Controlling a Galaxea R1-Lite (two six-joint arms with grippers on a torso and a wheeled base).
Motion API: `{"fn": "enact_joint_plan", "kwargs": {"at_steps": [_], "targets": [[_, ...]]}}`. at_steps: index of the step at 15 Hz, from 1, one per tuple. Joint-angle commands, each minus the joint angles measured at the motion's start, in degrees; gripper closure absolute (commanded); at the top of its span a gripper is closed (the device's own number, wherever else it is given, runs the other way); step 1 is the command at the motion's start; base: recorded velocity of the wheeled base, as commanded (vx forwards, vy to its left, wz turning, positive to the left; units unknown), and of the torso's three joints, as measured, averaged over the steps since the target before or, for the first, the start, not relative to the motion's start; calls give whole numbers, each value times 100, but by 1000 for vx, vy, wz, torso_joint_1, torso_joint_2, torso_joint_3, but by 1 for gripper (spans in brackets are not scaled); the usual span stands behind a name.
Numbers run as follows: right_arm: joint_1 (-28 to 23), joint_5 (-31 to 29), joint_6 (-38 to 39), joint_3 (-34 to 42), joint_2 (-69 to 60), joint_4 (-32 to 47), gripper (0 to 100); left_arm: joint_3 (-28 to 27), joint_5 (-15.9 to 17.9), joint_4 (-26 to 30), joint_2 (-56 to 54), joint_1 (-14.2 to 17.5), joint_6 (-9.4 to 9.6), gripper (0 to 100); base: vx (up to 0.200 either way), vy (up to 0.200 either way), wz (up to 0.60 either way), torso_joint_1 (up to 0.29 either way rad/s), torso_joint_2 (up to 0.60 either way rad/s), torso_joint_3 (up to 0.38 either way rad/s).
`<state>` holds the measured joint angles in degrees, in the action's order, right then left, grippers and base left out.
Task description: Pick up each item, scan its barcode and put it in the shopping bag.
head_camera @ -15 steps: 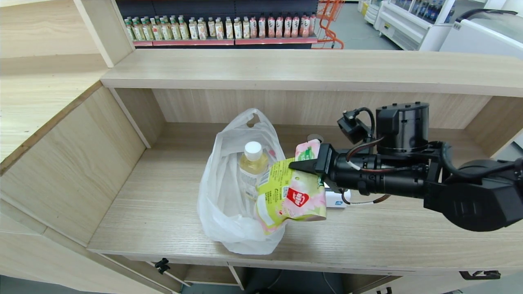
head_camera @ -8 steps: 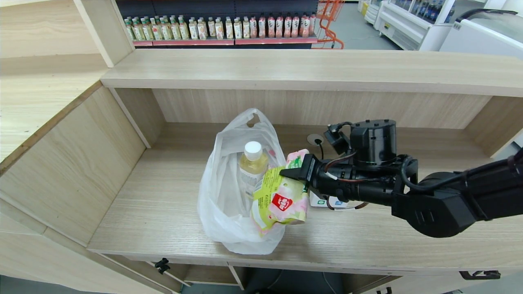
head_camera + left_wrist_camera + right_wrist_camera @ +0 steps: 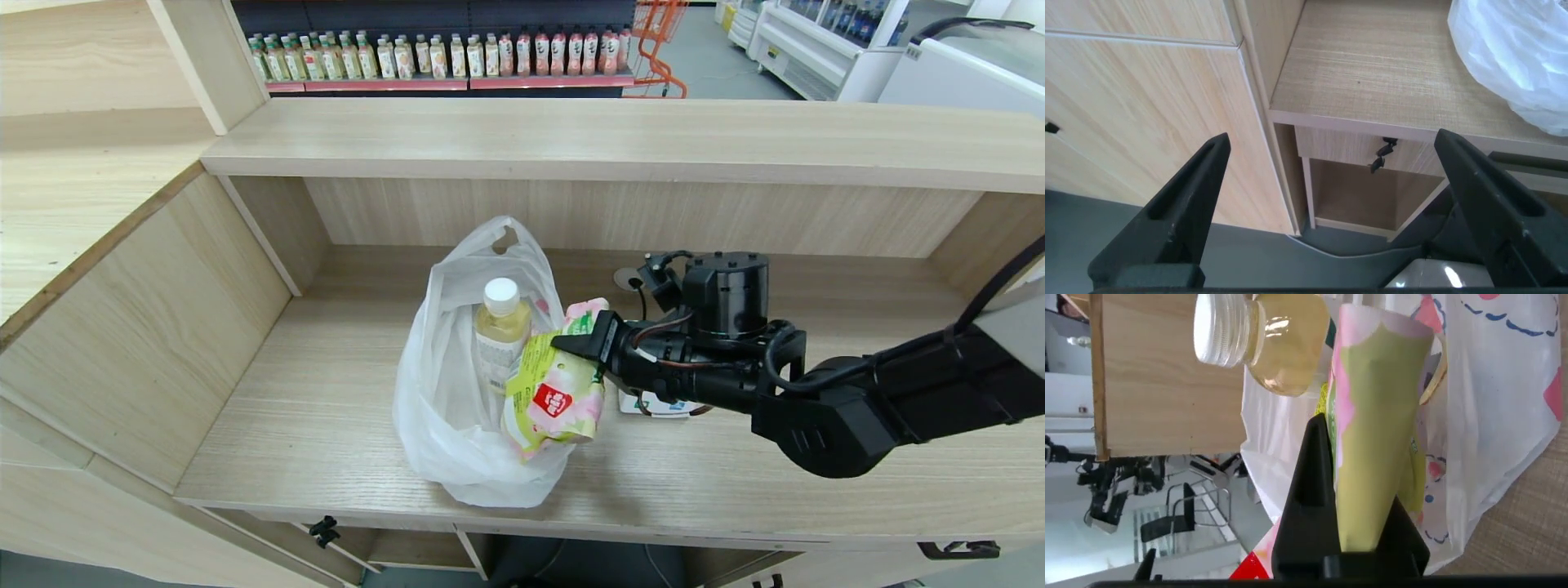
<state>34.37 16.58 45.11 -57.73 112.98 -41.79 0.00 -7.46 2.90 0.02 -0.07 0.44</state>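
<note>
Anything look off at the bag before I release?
Nothing spilled or damaged. The bottle stands upright in the shopping bag. One oddity: the snack pouch, clamped in the right claw, hangs tilted at the bag's right rim, its lower part seemingly outside the wall rather than inside.

The pouch (image 3: 553, 392) and the shopping bag (image 3: 437, 384) are covering the lower half of the bottle (image 3: 500, 322). The right arm (image 3: 816, 392) is hiding most of a small white box (image 3: 665, 406) on the desk (image 3: 326, 408), so I cannot tell what it is.
</note>
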Motion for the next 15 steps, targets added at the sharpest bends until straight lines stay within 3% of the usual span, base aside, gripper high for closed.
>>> {"fn": "enact_joint_plan", "kwargs": {"at_steps": [1, 7, 8, 15], "targets": [[-44, 3, -2, -10, 136, -101, 100, 0, -1, 0, -2, -1, 0, 0, 0, 0, 0, 0, 0, 0], [-53, 3, -248, -106, 312, -347, 100, 0, -1, 0, -2, -1, 0, 0, 0, 0, 0, 0, 0, 0], [-53, 3, -380, -106, 356, -347, 0, 0, -1, 0, -2, 7, 0, 0, 0, 0, 0, 0, 0, 0], [-53, 117, -257, -590, 154, -585, 0, 0, -1, 0, -2, -1, 0, 0, 0, 0, 0, 0, 0, 0]]}}
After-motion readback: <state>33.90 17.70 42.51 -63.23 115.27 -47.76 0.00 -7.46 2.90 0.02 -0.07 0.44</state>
